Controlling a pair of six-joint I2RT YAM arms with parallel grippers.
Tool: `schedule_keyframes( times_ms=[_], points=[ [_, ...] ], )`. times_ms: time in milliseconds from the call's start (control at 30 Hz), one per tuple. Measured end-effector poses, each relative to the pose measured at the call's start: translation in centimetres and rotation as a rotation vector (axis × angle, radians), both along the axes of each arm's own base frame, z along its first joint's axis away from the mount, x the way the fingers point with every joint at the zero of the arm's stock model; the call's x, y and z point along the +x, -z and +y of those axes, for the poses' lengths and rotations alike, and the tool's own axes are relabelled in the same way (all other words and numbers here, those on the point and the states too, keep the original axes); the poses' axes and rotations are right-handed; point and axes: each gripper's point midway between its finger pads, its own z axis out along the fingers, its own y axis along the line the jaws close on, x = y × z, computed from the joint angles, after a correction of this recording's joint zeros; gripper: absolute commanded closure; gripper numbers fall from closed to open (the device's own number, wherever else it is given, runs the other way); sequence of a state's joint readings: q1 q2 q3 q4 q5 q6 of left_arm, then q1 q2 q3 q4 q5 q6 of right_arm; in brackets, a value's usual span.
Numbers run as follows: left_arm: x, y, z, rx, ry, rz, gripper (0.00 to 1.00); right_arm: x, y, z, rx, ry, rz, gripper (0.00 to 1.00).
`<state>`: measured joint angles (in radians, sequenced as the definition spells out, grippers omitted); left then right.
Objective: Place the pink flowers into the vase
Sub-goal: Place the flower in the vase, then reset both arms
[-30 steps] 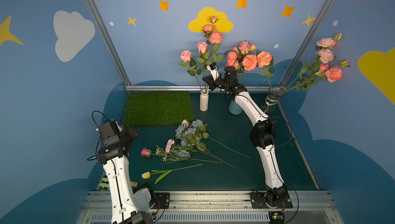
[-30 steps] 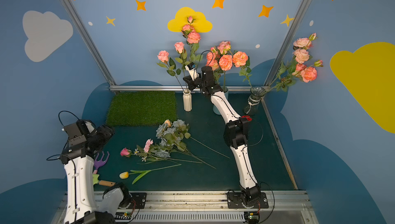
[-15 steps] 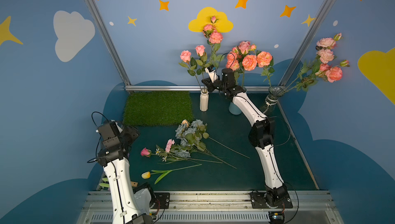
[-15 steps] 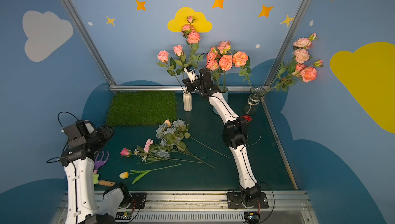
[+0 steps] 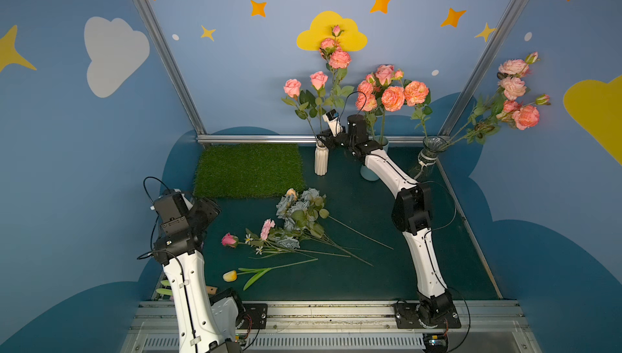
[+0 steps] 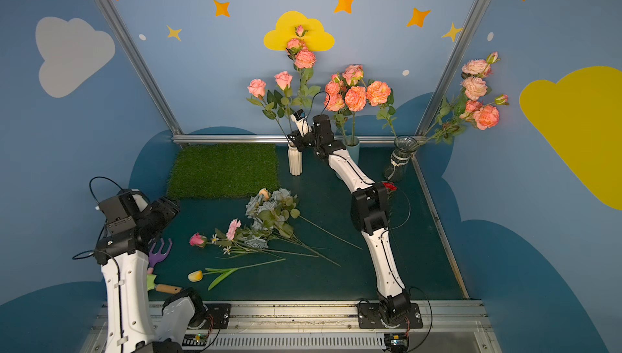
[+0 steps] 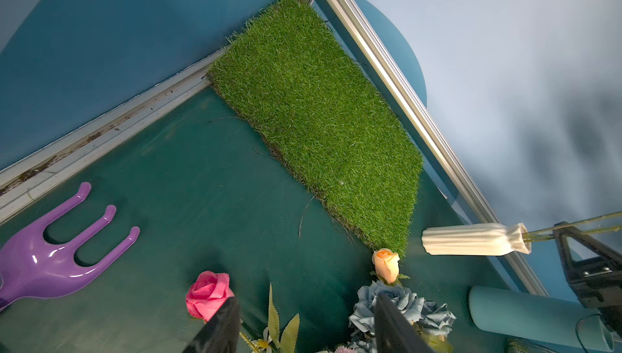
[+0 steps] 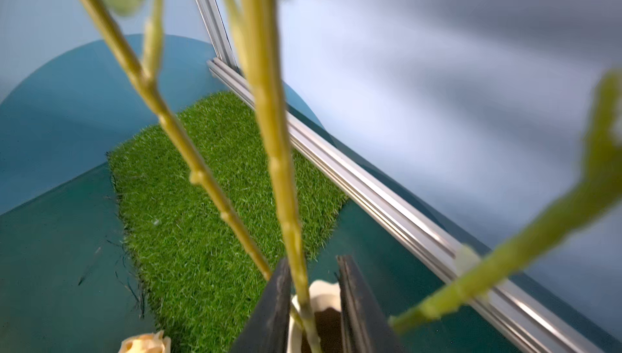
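The right hand (image 5: 327,140) is at the far middle of the desk (image 5: 370,274), just above the mouth of the white vase (image 5: 320,161). In the right wrist view, the hand (image 8: 314,264) has its jaws a little apart. A green stem (image 8: 269,132) runs down between them into the vase. The stem lies against one finger (image 8: 274,304) and clear of the other, so the hand is open around it and not clamped on it.

The pink flowers (image 5: 339,59) stand upright in the white vase, with their blooms high against the far wall. More pink blooms fill the blue vase (image 5: 368,173), which is just right of the white one and partly behind the right arm. The glass vase (image 5: 429,158) in the far right corner holds a spray that leans right.

Mid-desk lies a loose bunch of grey-blue roses (image 5: 298,208). A small pink bloom (image 5: 267,228) and a pink bud (image 5: 230,239) lie to its left. A yellow tulip (image 5: 230,276) lies nearer. A grass mat (image 5: 250,169) covers the far left.

The left hand (image 5: 205,211) hangs over the near left of the desk. Its fingers (image 7: 222,327) are spread wide and hold nothing. A purple rake (image 6: 158,253) lies beside that arm.
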<state>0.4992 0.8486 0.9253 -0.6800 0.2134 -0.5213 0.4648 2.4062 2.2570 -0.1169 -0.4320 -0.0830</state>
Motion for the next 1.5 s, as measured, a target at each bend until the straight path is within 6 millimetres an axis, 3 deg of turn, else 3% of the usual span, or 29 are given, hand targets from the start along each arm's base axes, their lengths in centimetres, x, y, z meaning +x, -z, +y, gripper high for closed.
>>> schedule_keyframes(
  times_ms=[67,167,467,633,833,1000,1100,1233,1333,1400,1500],
  points=[
    [-0.1,-0.1,0.0,0.002,-0.001,-0.005,0.30,-0.4,0.6,-0.2,-0.010,0.003,0.019,0.66],
    [-0.2,-0.4,-0.1,0.005,-0.002,-0.012,0.29,-1.0,-0.1,-0.4,-0.012,0.005,0.017,0.65],
    [-0.3,-0.7,-0.2,0.013,-0.002,-0.027,0.26,-3.8,-7.7,-0.7,0.037,0.003,-0.102,0.63],
    [-0.5,-1.0,-0.2,0.018,-0.002,-0.036,0.25,-4.9,-9.5,-1.0,0.042,0.014,-0.127,0.63],
    [-0.5,-1.1,-0.3,0.020,-0.002,-0.039,0.23,-5.4,-8.3,-2.1,0.025,0.085,-0.069,0.59],
    [-0.5,-1.1,-0.3,0.020,-0.001,-0.040,0.19,-7.1,-6.6,-3.6,0.007,0.177,0.025,0.54],
    [-0.5,-1.1,-0.3,0.019,-0.001,-0.039,0.15,-8.8,-6.4,-3.8,0.008,0.208,0.069,0.52],
    [-0.5,-1.1,-0.2,0.020,-0.003,-0.039,0.00,-11.5,-6.5,-4.0,-0.001,0.229,0.100,0.49],
    [-0.5,-1.1,-0.2,0.019,-0.006,-0.039,0.00,-13.7,-6.1,-4.9,-0.020,0.256,0.123,0.46],
    [-0.6,-1.1,-0.2,0.019,-0.006,-0.039,0.00,-14.6,-6.0,-6.1,-0.033,0.285,0.133,0.40],
    [-0.6,-1.1,-0.2,0.019,-0.006,-0.039,0.00,-15.6,-5.9,-8.1,-0.051,0.352,0.140,0.24]
  ],
)
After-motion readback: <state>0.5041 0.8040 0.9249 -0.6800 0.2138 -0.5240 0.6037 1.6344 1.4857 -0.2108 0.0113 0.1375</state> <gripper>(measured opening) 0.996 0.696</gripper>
